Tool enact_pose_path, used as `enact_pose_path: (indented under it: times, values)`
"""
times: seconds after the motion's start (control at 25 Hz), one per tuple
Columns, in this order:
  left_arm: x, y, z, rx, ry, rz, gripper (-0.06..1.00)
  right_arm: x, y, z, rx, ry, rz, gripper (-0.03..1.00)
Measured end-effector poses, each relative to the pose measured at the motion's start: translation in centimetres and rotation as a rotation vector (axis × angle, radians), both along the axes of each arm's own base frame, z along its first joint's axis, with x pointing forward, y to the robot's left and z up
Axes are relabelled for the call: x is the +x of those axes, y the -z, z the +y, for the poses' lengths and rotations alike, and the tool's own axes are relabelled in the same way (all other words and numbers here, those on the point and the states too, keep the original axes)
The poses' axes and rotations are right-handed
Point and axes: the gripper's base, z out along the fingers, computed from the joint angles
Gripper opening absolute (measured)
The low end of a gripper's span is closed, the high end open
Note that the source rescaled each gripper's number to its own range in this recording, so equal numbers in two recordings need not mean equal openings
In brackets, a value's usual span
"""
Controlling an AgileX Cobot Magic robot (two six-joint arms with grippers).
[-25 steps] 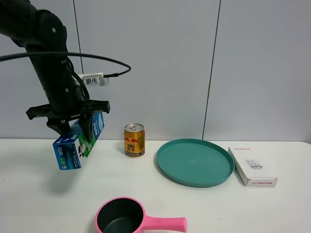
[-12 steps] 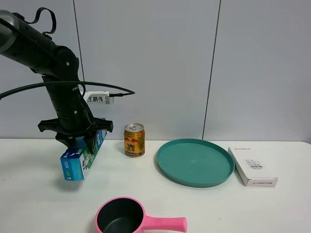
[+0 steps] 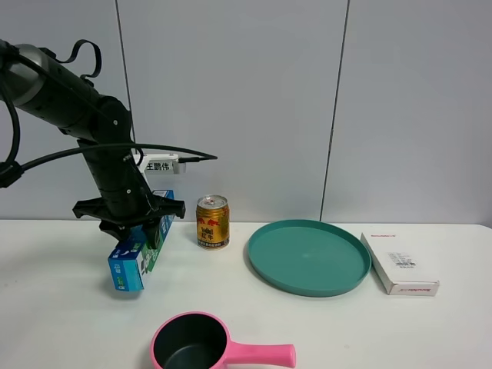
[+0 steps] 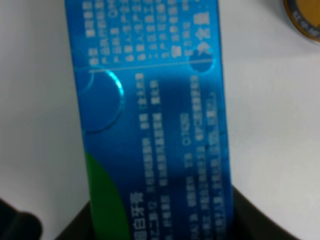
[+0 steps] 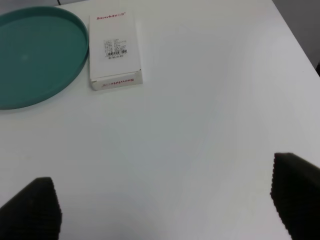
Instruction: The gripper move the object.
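Observation:
The blue and green toothpaste box is held tilted, its near end low at the white table, left of the can. My left gripper is shut on the box's upper part from above. In the left wrist view the box fills the frame, with a dark finger at each side. I cannot tell whether the box touches the table. My right gripper is open and empty over bare table; it does not show in the exterior view.
A gold can stands just right of the box and shows at a corner of the left wrist view. A teal plate, a white box and a pink pan lie further right and in front. The right wrist view shows the plate and the white box.
My left arm has come down and moved right towards the can, bringing the toothpaste box from mid-air down to table level. Nothing else has moved.

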Motion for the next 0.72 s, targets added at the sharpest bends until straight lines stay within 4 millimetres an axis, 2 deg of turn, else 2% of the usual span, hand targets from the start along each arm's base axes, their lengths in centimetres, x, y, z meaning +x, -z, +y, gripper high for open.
enact_pose_path:
  times: [0.32,0.36,0.44,0.52,0.6,0.72]
  values:
    - [0.05,-0.02,-0.01,0.0,0.003,-0.006,0.02,0.0,0.0,0.0,0.0,0.0,0.0,1.0]
    - [0.05,-0.02,-0.01,0.002,0.005,-0.007,0.1,0.0,0.0,0.0,0.0,0.0,0.0,1.0]
    - [0.15,-0.07,-0.04,0.001,0.013,-0.019,0.39,0.0,0.0,0.0,0.0,0.0,0.0,1.0]
    - [0.21,-0.1,-0.07,0.002,0.022,-0.028,0.61,0.0,0.0,0.0,0.0,0.0,0.0,1.0]
    - [0.22,-0.11,-0.08,0.004,0.028,-0.03,0.7,0.0,0.0,0.0,0.0,0.0,0.0,1.0]
    - [-0.07,-0.47,-0.22,0.023,0.05,-0.021,0.74,0.0,0.0,0.0,0.0,0.0,0.0,1.0]
